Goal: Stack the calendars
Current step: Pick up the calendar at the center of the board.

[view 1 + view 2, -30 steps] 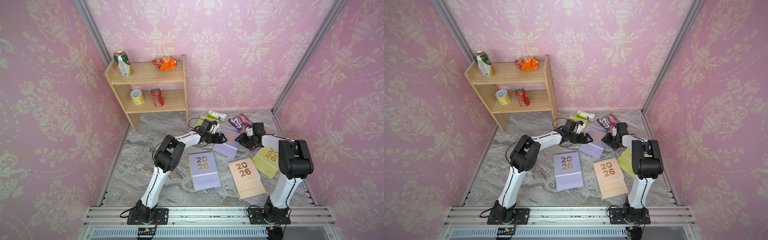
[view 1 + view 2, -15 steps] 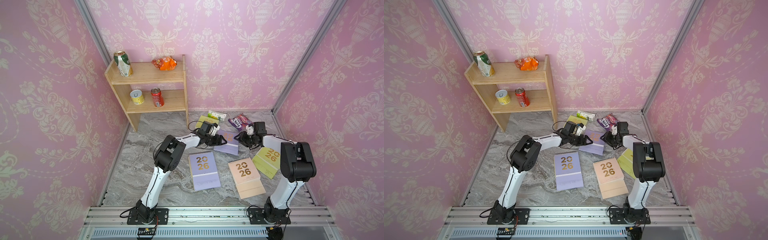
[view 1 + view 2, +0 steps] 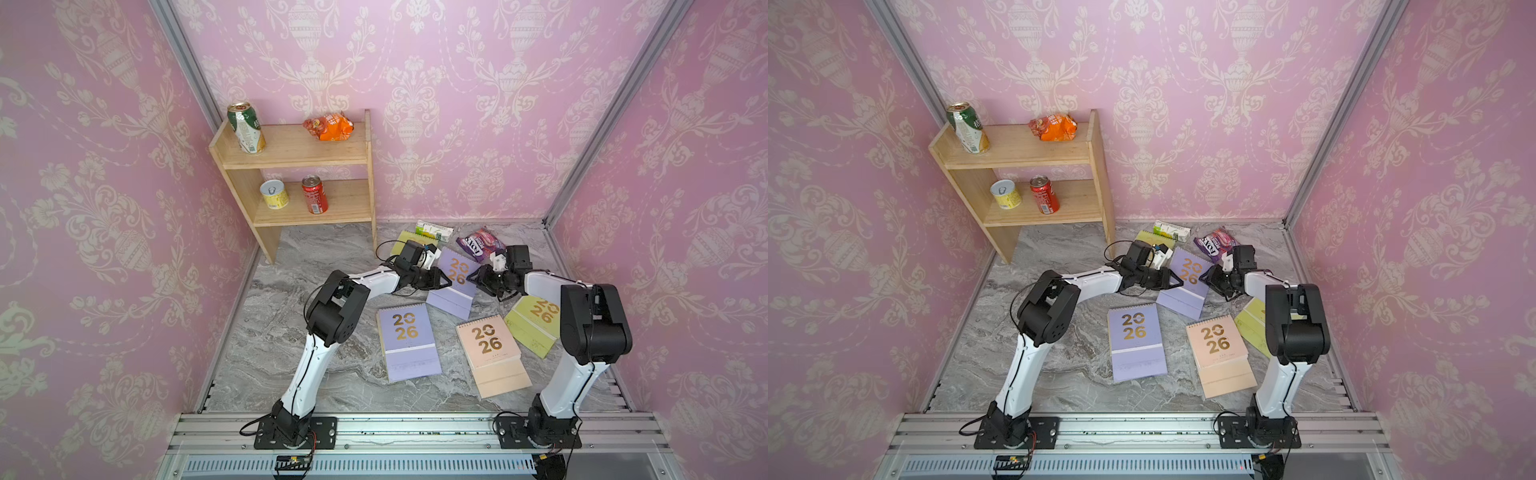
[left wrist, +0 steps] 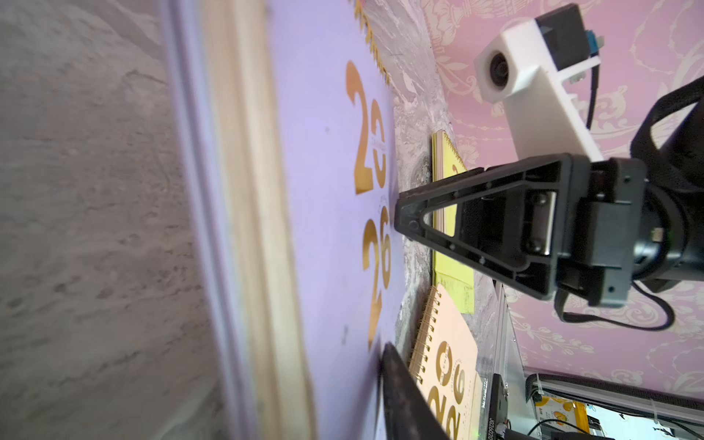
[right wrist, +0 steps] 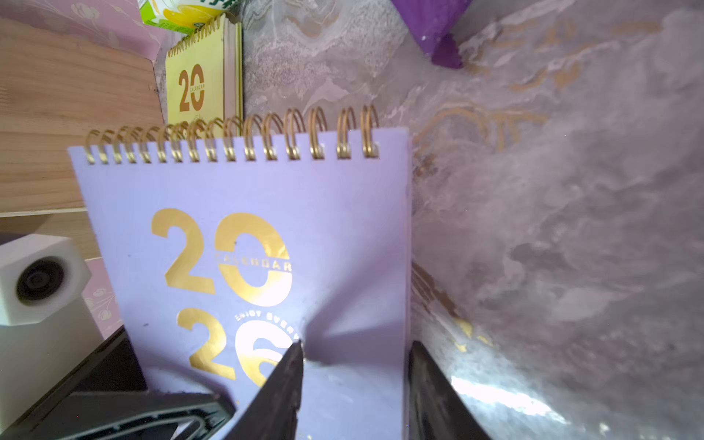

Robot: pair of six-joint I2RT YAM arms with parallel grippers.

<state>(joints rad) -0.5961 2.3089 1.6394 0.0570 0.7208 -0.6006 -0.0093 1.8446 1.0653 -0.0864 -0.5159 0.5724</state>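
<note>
With the robot bases taken as 6 o'clock and the back wall as 12 on the marble table, a lilac calendar is found at about 1 o'clock from the table's middle, between the two arms. The right gripper is applied to its 3 o'clock edge and is seen part open there: in the right wrist view one finger is laid on the cover beside the gold "26", and the other is set just past the side edge. The left gripper is placed at the 9 o'clock edge. In the left wrist view a single finger is shown over the cover and its partner is hidden, so whether that edge is pinched cannot be told. Whether this calendar is lifted clear of the table cannot be judged either. A second lilac calendar is laid flat near the middle, slightly toward 6 o'clock. A peach calendar is laid at 4 o'clock and a yellow-green calendar at 3 o'clock, partly covered by the right arm. A rear yellow-green calendar is seen at 12 o'clock, just beside a green-white carton. A purple packet is set at 1 o'clock behind the calendar between the arms.
</note>
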